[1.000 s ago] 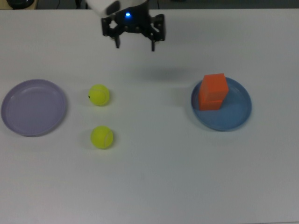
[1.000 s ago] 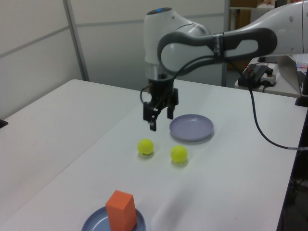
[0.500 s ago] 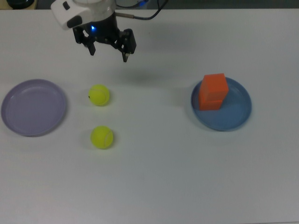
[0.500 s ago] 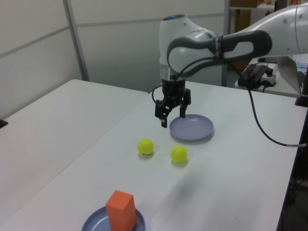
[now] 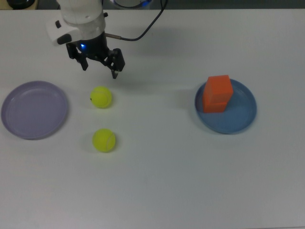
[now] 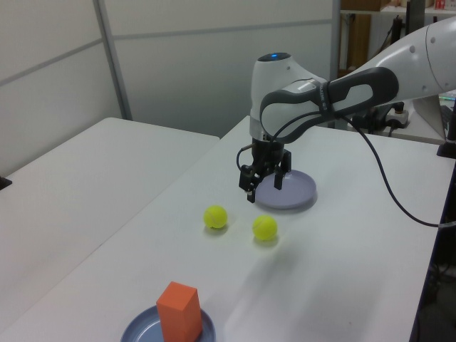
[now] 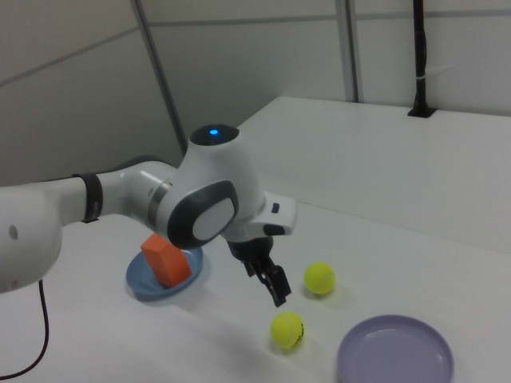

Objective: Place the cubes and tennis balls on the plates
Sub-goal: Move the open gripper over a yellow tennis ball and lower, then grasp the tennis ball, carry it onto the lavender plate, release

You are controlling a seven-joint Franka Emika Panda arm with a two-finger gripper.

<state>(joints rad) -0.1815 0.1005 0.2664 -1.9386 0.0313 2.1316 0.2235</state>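
Two cubes (image 5: 218, 93) stacked, seam faint | claw (image 5: 100, 68) open, empty

A white table (image 5: 190, 191) is filling the top view. In the left view, a grey wall (image 6: 178, 64) with a metal post (image 6: 114, 60) is standing behind it, and a black cable (image 6: 399, 199) is hanging over the table's right edge.

fuzzy felt tennis balls (image 5: 101, 97), matte orange cubes (image 5: 218, 93), smooth plastic-looking plates (image 5: 33, 109), glossy white arm shell (image 6: 285, 75), matte white table (image 5: 190, 181)
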